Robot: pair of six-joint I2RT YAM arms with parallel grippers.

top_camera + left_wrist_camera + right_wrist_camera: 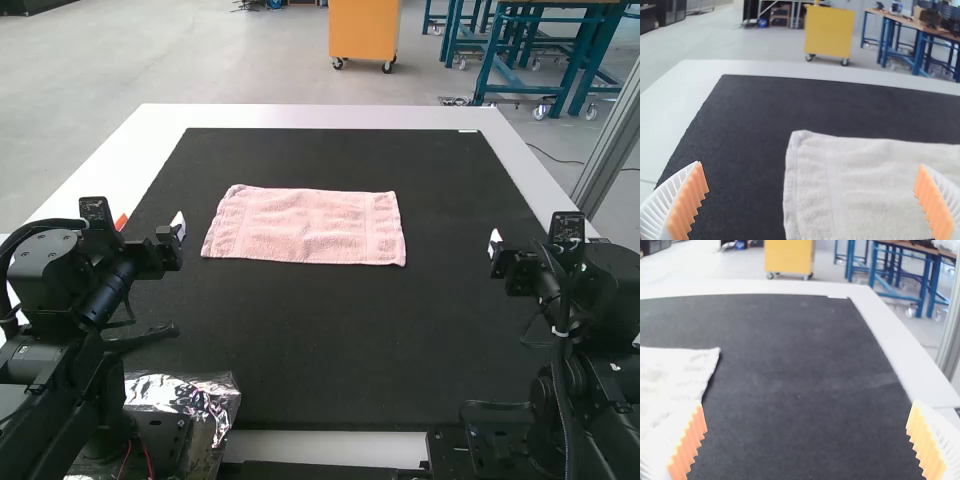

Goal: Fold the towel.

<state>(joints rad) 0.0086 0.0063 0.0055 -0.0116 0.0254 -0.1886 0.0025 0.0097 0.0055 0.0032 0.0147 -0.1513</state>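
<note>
Seeing the towel (303,226) lying lengthwise between the left hand (810,165) and right hand (807,403), both wide open; left's def closer to it.

Bright, diffuse light puts glare on the foil (205,398).

Left of the towel (305,228), the left arm (100,295) is black with rounded housings, a looping black cable (38,226) and thin red wires (148,458); right of it, the black right arm (590,350) carries a white-tied cable (562,385).
</note>
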